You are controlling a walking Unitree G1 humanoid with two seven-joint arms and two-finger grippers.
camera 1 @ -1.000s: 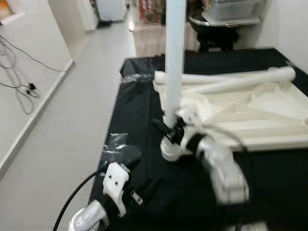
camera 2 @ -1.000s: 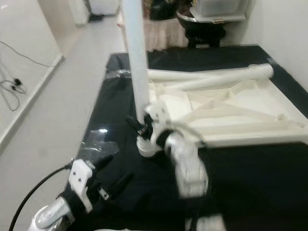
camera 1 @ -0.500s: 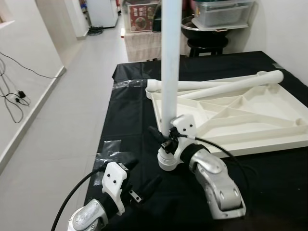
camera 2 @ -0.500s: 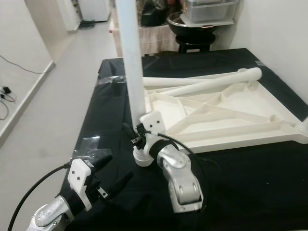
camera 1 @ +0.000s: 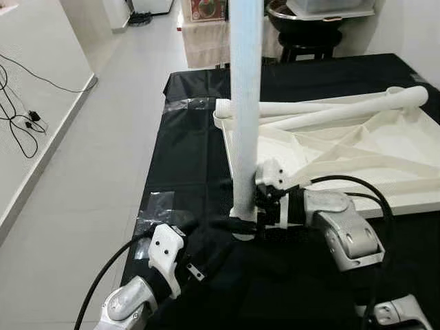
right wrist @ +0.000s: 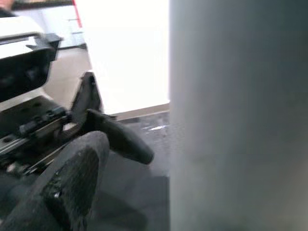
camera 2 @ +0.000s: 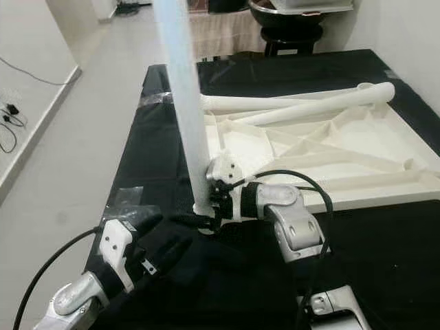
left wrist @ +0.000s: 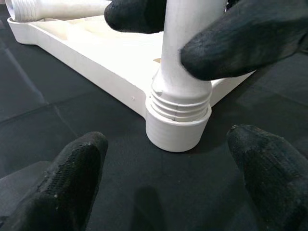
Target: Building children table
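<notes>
A white table top [camera 1: 357,158] lies upside down on a black cloth. One white table leg [camera 1: 246,103] stands upright in its near corner socket [left wrist: 178,125], the thread showing at the joint. My right gripper [camera 1: 247,218] is open around this leg just above the socket, one black finger [left wrist: 240,48] on each side of it. My left gripper [camera 2: 165,237] hovers low over the cloth, a short way in front of the socket. It is open, and its fingers [left wrist: 72,183] point at the socket. Two more legs [camera 1: 323,110] lie across the far side of the top.
The black cloth [camera 1: 185,158] covers the work table under everything. Clear plastic wrap [camera 1: 155,206] lies at its left edge, and another piece [camera 1: 182,104] farther back. Light floor runs along the left, with cables [camera 1: 20,124] by the wall. A black stool [camera 1: 309,41] stands behind.
The camera has shifted. My right arm has swung round to the right while its gripper stays at the leg's base. My left gripper has not moved.
</notes>
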